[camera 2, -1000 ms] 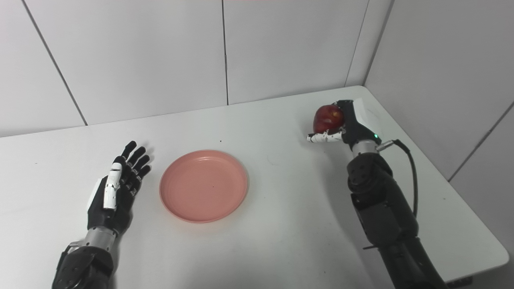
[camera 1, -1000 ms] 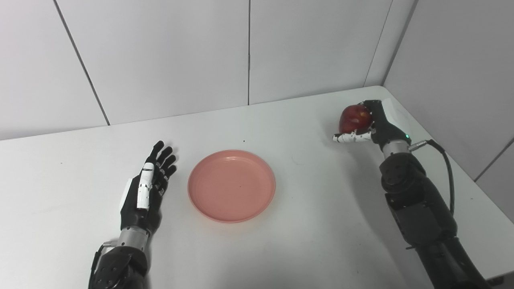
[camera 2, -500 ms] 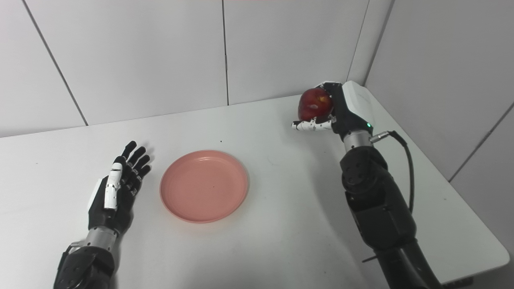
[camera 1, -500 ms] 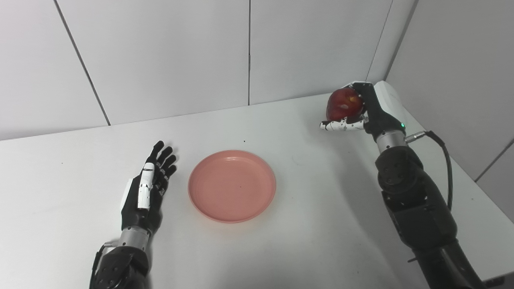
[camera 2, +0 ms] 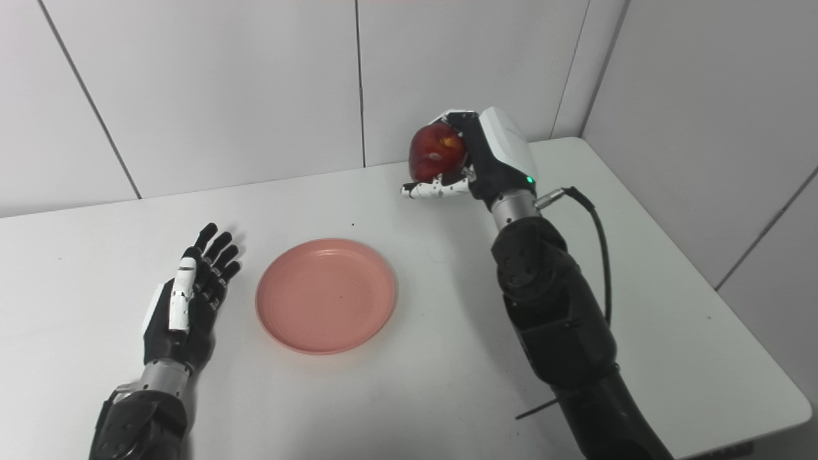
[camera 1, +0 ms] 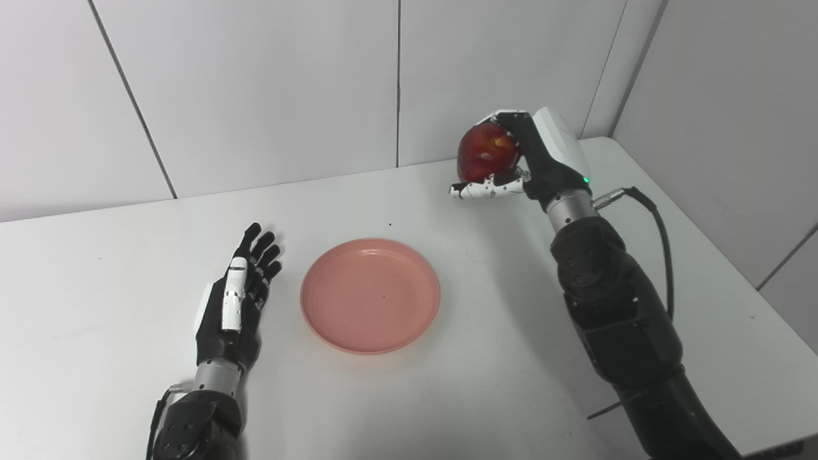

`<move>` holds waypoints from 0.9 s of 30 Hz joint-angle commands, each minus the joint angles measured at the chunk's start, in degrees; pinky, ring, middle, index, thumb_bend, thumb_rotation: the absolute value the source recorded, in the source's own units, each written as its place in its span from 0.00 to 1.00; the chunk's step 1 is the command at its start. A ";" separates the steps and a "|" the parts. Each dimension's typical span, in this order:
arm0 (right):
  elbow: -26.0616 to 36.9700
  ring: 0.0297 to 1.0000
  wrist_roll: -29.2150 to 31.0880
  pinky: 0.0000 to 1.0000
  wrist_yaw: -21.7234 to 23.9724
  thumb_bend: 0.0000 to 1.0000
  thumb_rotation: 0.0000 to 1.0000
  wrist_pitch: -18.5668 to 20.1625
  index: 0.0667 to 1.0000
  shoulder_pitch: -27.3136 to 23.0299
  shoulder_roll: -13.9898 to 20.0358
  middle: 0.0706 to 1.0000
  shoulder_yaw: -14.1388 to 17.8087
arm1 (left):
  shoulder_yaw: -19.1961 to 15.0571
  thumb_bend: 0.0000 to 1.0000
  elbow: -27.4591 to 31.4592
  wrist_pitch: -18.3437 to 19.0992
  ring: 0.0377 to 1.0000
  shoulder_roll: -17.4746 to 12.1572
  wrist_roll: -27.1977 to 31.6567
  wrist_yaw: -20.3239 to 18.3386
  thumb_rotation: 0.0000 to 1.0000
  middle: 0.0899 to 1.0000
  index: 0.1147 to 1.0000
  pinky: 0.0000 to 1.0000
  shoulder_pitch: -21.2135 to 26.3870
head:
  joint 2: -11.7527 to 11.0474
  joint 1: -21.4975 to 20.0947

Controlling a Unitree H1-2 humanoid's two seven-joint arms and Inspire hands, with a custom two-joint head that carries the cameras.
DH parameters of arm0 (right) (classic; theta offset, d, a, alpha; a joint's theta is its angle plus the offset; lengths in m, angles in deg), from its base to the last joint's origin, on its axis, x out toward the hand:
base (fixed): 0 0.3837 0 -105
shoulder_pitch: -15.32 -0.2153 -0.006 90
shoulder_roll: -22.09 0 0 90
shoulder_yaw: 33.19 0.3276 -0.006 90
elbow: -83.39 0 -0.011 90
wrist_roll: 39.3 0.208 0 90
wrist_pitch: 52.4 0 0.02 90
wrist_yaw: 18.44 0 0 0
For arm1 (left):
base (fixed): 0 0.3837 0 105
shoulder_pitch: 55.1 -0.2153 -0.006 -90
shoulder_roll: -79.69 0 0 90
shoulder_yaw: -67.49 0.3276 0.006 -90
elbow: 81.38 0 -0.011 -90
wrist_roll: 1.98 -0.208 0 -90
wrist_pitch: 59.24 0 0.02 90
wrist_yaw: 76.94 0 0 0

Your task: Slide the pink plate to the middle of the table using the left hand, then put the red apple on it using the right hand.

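Observation:
A round pink plate (camera 1: 370, 296) lies flat near the middle of the white table (camera 1: 96, 287). Just left of it, apart from its rim, my left hand (camera 1: 235, 305) rests open with fingers stretched forward. The red apple (camera 1: 485, 151) is held up in the air by my right hand (camera 1: 521, 163), which is shut on it, well above the table and to the right of and beyond the plate. The thumb sits under the apple and the fingers wrap over its top.
Grey wall panels (camera 1: 268, 83) close the table at the back and on the right. A black cable (camera 1: 658, 223) loops from the right wrist. The table's right edge (camera 2: 754, 358) runs close beside the right arm.
My right hand has carried the apple from the far right corner area up and to the left, toward the plate. Left hand and plate have stayed still.

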 commanded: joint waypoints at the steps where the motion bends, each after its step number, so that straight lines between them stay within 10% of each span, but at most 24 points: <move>1: 0.96 0.39 -1.26 0.34 -0.52 0.52 0.14 -1.43 0.45 -3.67 -0.03 0.42 -0.65 | 0.45 0.36 -2.51 1.41 0.94 0.88 -0.63 0.85 1.00 0.93 0.92 0.95 -1.45 | -0.18 0.99; 27: -10.46 0.35 -2.97 0.29 -3.25 0.52 0.14 -8.69 0.45 -4.89 -12.14 0.40 -12.86 | 0.98 0.37 -2.27 -0.94 0.93 4.90 -2.67 4.17 1.00 0.93 0.92 0.92 -2.38 | 1.10 12.77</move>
